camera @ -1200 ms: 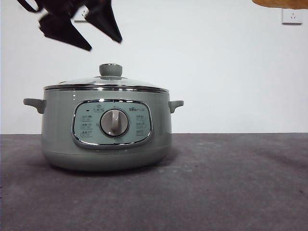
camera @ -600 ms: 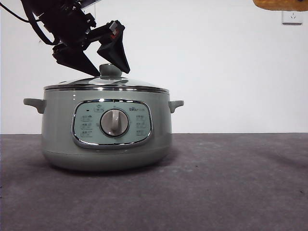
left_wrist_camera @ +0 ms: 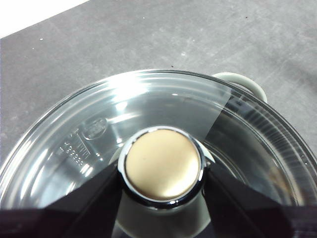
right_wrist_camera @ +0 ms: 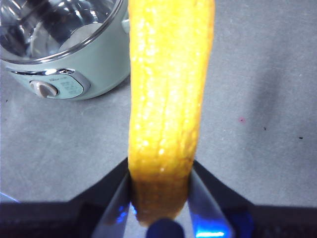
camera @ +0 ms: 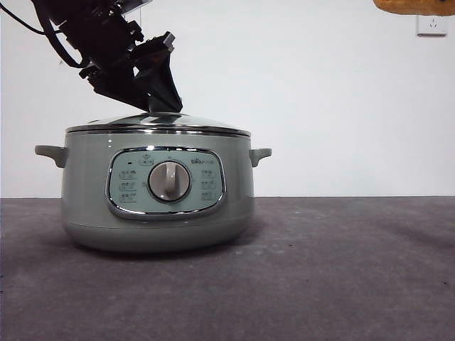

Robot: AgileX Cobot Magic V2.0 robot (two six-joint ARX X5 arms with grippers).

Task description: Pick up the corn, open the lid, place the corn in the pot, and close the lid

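Two grippers are at work. The left gripper (left_wrist_camera: 161, 186) has its black jaws closed in on either side of the lid's knob (left_wrist_camera: 162, 165) — in the left wrist view both jaws touch the chrome-ringed knob, whose top looks pale and golden from above. In the front view this same left gripper (camera: 160, 106) comes down from the upper left corner, dark and slanted, and its tips hide the knob.

The lid (camera: 158, 125) sits flat on the pot (camera: 156, 188), its chrome rim meeting the pot's top edge all round. Through the glass of the lid (left_wrist_camera: 99, 124) the wrist view shows stamped markings and bright reflections. The pot stands on the dark grey bench (camera: 341, 270), dial and control panel facing the front camera, one small handle at each side.

The right gripper (right_wrist_camera: 161, 198) holds the corn (right_wrist_camera: 168, 94) — the jaws pinch one end and the cob runs lengthwise away from the camera. It hangs above the bench, with the pot (right_wrist_camera: 84, 64) below and off to one side. In the front view only an orange sliver of the corn (camera: 416, 6) shows at the top right corner, well apart from the pot.
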